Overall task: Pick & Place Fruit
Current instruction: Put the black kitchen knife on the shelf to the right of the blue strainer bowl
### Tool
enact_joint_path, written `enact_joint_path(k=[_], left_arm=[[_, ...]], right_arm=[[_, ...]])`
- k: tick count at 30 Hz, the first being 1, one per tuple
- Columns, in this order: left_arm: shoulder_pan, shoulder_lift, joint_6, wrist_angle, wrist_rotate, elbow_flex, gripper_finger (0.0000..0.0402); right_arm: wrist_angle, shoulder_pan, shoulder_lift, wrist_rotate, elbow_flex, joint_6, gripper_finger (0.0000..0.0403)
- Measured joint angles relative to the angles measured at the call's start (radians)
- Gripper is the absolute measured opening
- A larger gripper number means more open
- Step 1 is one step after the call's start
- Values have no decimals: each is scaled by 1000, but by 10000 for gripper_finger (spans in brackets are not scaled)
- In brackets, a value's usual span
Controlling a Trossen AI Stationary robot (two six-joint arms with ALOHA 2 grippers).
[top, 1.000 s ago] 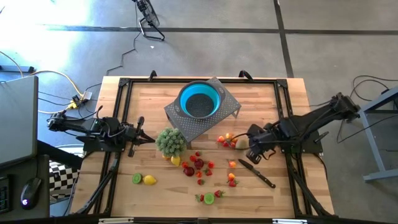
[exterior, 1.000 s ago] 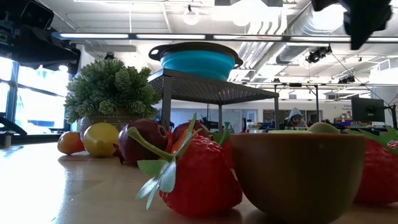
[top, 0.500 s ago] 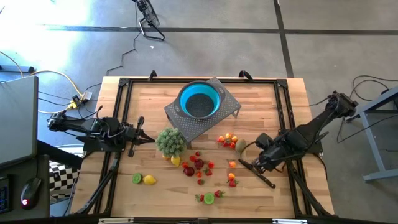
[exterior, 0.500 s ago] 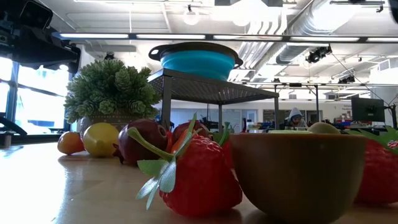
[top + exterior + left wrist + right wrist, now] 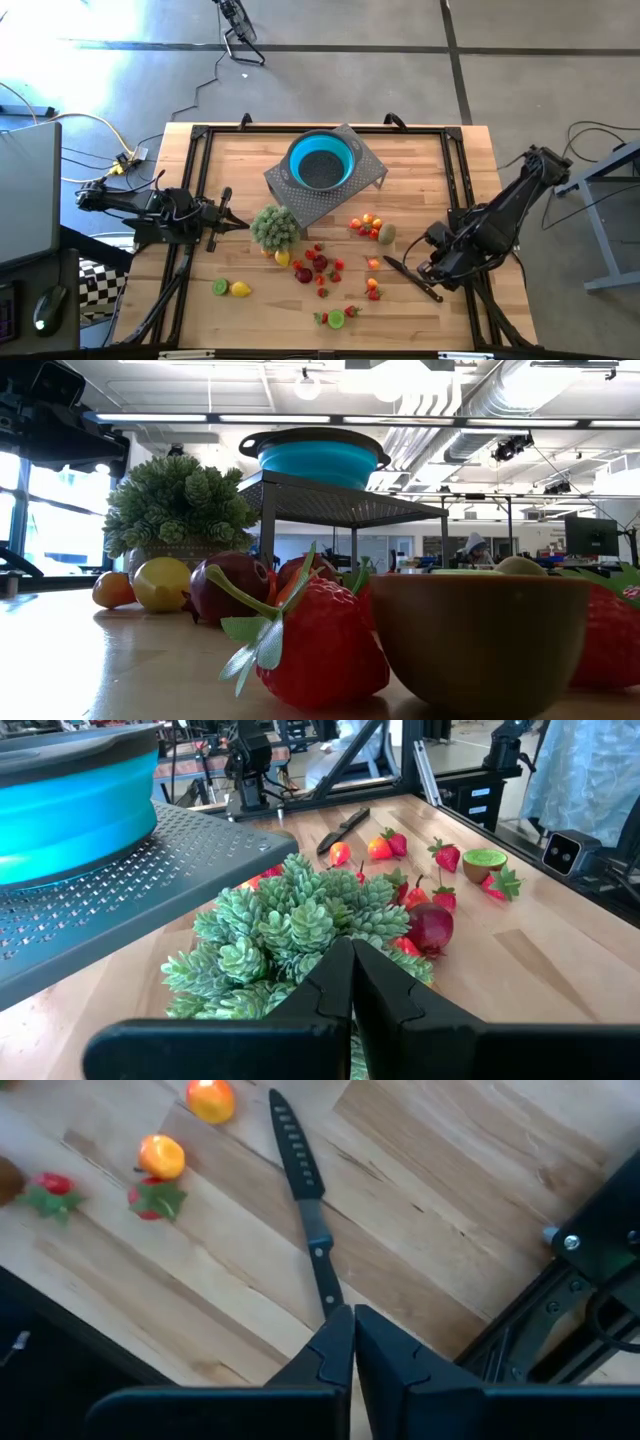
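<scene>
While my right hand (image 5: 352,1342) is pressed together, empty, above the knife (image 5: 305,1208), I might bump it, not fruit (image 5: 161,1156).

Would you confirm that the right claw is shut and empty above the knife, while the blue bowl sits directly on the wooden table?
Not quite: the blue bowl rests on the perforated metal stand, raised off the table, as the low view shows. The right claw is indeed shut and empty above the knife.

text: none legible | labels: none | brands: none | numbers: none | signs: none in any view
</scene>
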Motion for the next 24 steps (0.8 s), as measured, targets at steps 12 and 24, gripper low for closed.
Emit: enact_joint_path(k=[12,24], left_arm=[[0,0,-3,0,0,0,1],[0,0,-2,0,0,0,1]], right_arm=[[-40,27,133,-81,0,-12,177],[8,108,190,-81,0,22,205]])
